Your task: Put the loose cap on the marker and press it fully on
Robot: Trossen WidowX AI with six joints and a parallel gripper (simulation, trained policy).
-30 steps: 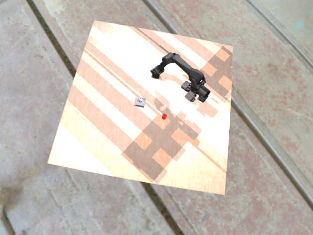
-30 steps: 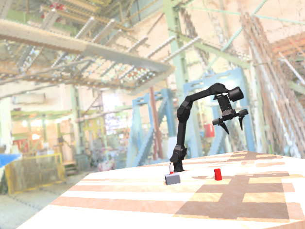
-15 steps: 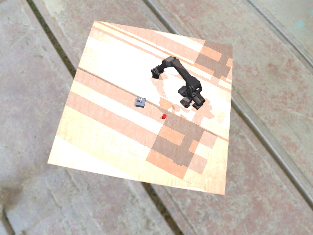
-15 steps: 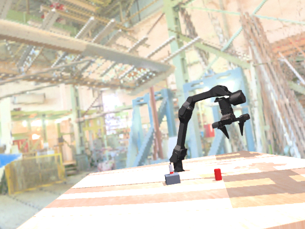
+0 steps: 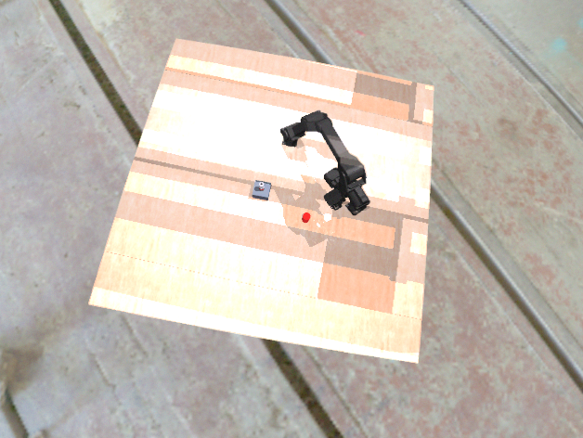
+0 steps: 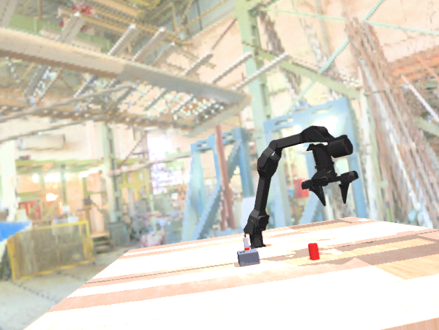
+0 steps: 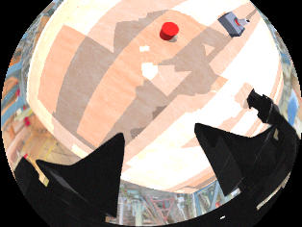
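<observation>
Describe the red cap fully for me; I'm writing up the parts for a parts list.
The cap is a short, plain red cylinder, one even colour, with a flat round top and straight sides; it could be plastic. It stands upright and loose on the wooden table, beside the grey holder block and apart from it. Only the table touches it. Its open end and inside cannot be seen.
</observation>
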